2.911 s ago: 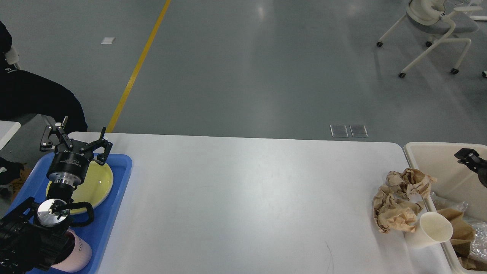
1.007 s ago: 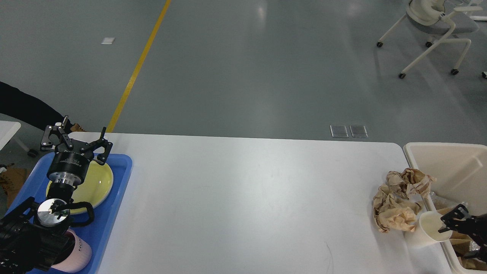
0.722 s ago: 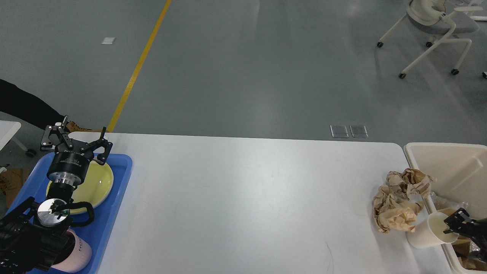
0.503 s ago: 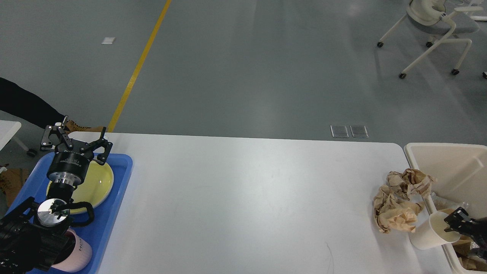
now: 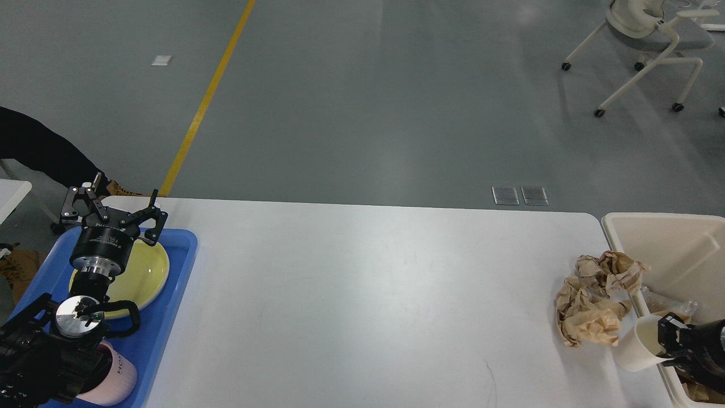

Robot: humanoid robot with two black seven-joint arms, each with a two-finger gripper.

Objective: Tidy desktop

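So, right gripper (image 5: 664, 341) clamping the paper cup (image 5: 637, 344) rim, jaws closed on it. Left gripper (image 5: 110, 205) hovering over the blue tray (image 5: 170, 306), jaws spread apart.

Left arm enters from the lower left, its wrist raised and the left gripper (image 5: 110, 207) with fingers spread wide. Right arm reaches in at the lower right edge; the right gripper (image 5: 667, 343) appears dark, its finger spacing indistinct.

A: What moved?
B: The right gripper (image 5: 664, 342) dropped from above the bin (image 5: 657, 226) down to the paper cup (image 5: 637, 345) and now sits at its rim.
A: And the cup?
B: It has shifted slightly toward the bin.
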